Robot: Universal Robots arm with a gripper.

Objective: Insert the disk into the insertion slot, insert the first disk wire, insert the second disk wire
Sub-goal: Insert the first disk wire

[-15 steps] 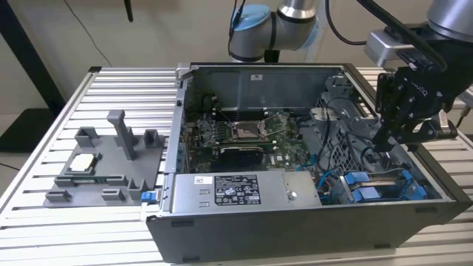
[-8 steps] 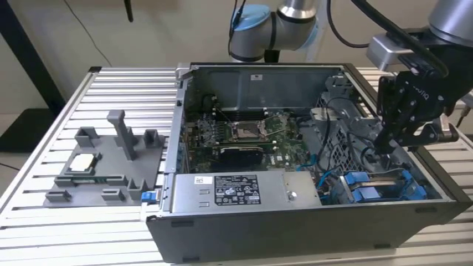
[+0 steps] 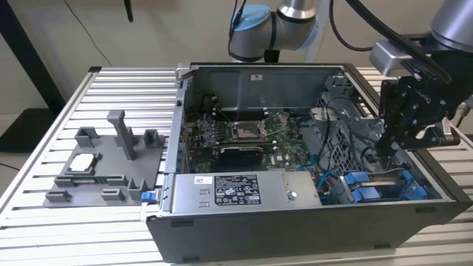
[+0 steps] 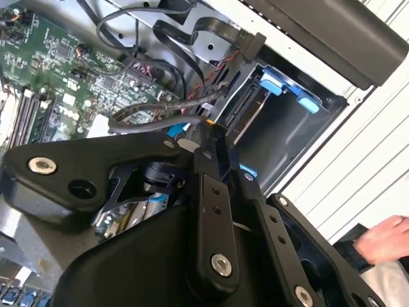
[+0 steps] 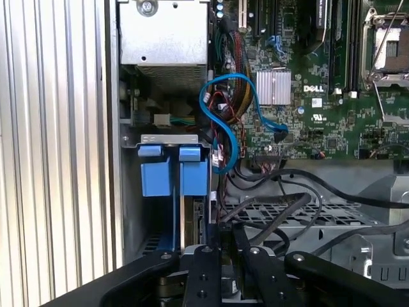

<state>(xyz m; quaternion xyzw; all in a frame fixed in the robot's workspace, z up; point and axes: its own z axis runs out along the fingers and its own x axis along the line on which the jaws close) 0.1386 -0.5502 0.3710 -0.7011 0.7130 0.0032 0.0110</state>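
Nearest the lens in the second wrist view is the claw, its black linkage reaching into the computer case; whether it is spread, pressed together or pinching a wire I cannot tell. Black wires loop right at its tip, and just beyond them opens the insertion slot with its blue fittings. Behind the claw, outside the case, a person's hand lies close to the desk. In the first wrist view the disk appears seated in the slot straight ahead of the claw, blue carrier tabs at the mouth, with a blue cable curling beside it farther ahead. In the exterior view the claw hangs over the drive cage, the power-supply box well apart from it and the fixture tray farther off still. As I judge it, the crowded wires are the main hazard: a loop could snag on the linkage and drag a plug askew, and a plug pressed in off-line could bend at the disk's port. The hand so near the arm is a second worry.
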